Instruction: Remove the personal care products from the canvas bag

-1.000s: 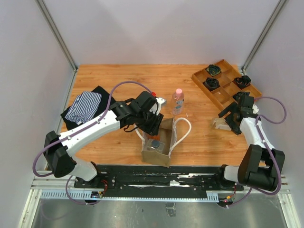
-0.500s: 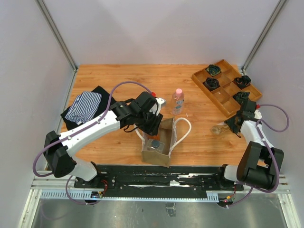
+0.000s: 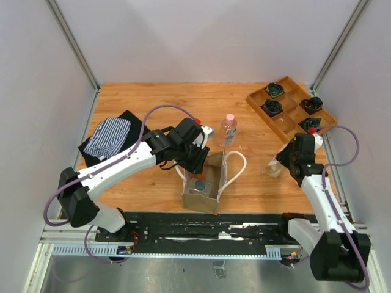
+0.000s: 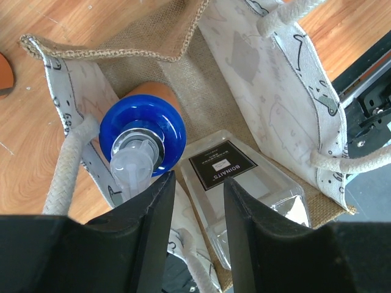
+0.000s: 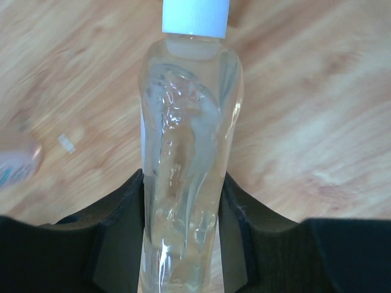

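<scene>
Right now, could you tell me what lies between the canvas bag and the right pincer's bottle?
Only bare table lies between canvas bag and clear bottle, as the top view shows.

White arms, black joints, purple cables

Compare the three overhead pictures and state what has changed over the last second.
The right gripper closed on the white-capped clear bottle and moved slightly left and up. The left gripper stayed open over the canvas bag; the pink-capped bottle stayed standing beyond the bag.
</scene>
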You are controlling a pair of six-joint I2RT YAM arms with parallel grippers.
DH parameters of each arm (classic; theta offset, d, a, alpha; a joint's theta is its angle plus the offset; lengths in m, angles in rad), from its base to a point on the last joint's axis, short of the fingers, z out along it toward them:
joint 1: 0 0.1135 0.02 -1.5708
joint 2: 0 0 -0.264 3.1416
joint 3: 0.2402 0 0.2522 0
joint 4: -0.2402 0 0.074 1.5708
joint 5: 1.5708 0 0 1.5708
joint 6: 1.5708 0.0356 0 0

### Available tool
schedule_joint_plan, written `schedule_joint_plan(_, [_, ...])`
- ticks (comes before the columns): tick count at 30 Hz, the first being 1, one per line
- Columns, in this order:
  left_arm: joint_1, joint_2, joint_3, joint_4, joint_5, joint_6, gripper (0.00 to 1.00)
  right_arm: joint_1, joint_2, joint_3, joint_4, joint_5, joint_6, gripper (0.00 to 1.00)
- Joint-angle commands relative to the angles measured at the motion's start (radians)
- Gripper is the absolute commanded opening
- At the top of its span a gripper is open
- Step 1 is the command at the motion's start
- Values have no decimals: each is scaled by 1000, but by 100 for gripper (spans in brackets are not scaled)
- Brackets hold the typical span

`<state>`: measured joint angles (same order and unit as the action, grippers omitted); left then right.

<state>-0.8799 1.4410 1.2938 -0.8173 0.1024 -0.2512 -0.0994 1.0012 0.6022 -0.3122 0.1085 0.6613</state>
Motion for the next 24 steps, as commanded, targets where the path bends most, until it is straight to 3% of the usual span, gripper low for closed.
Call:
schedule_joint_plan(1, [-7, 11, -4, 3, 6, 3, 42, 184, -117, 102, 72, 101, -131, 1])
schedule_joint_plan(7, [-7, 14, -3, 8, 6, -8, 41, 389, -84, 128, 211, 196, -364, 1])
schedule_joint_plan(13, [-7, 20, -5, 13, 5, -16, 40, 412, 71, 82, 482, 243, -490, 1])
schedule_joint_plan(18, [-7, 34, -1, 20, 7, -21, 39, 417, 138, 19, 801, 248, -581, 1])
schedule_joint_plan(24, [-8, 50, 4, 30, 19, -29, 38, 418, 295, 36, 1109, 121, -675, 1])
